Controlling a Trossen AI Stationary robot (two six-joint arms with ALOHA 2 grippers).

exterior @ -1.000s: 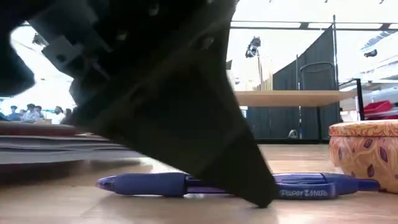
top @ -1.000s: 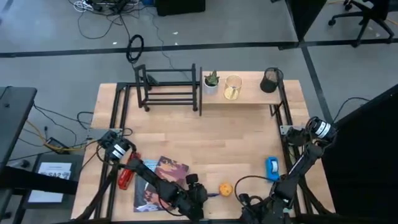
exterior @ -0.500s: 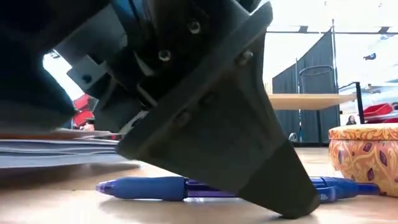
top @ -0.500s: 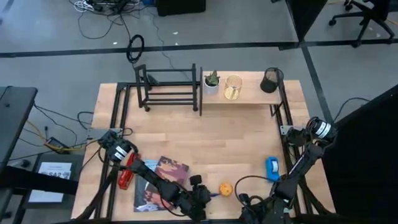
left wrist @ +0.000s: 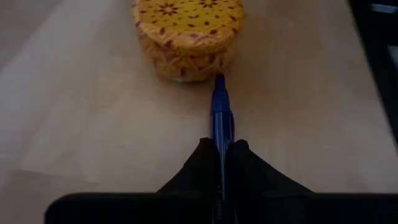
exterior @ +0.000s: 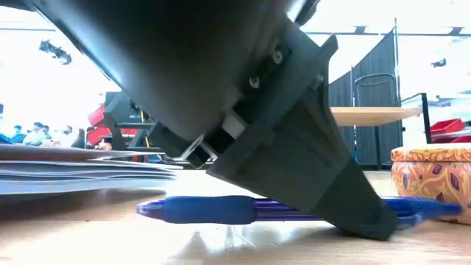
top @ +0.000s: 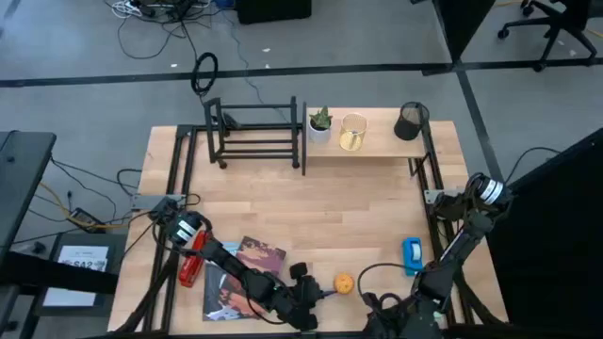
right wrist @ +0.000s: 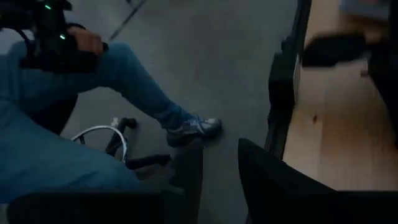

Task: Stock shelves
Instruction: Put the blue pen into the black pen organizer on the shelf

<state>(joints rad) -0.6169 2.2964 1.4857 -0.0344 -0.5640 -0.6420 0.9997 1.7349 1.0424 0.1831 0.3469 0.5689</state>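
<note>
Left gripper [left wrist: 222, 152] is clamped on a blue pen [left wrist: 221, 112] lying on the tabletop [top: 358, 202].
Its tip touches a yellow patterned tin [left wrist: 186, 34]; a magazine [top: 240, 273] lies beside the gripper. Well beyond the tin, a black rack [top: 254, 132] adjoins a wooden shelf [top: 377, 146]. Right gripper [right wrist: 217, 162], parted narrowly, is held off the table edge near a person's leg [right wrist: 134, 84].

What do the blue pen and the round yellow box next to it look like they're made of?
The pen, pinched in the left hand, looks like glossy blue plastic: a smooth barrel with light glinting off it. The yellow box looks like printed tin or coated card; its patterned surface has a slight sheen and a rolled lid edge, though the material isn't certain. The right hand waits off the table's edge.
</note>
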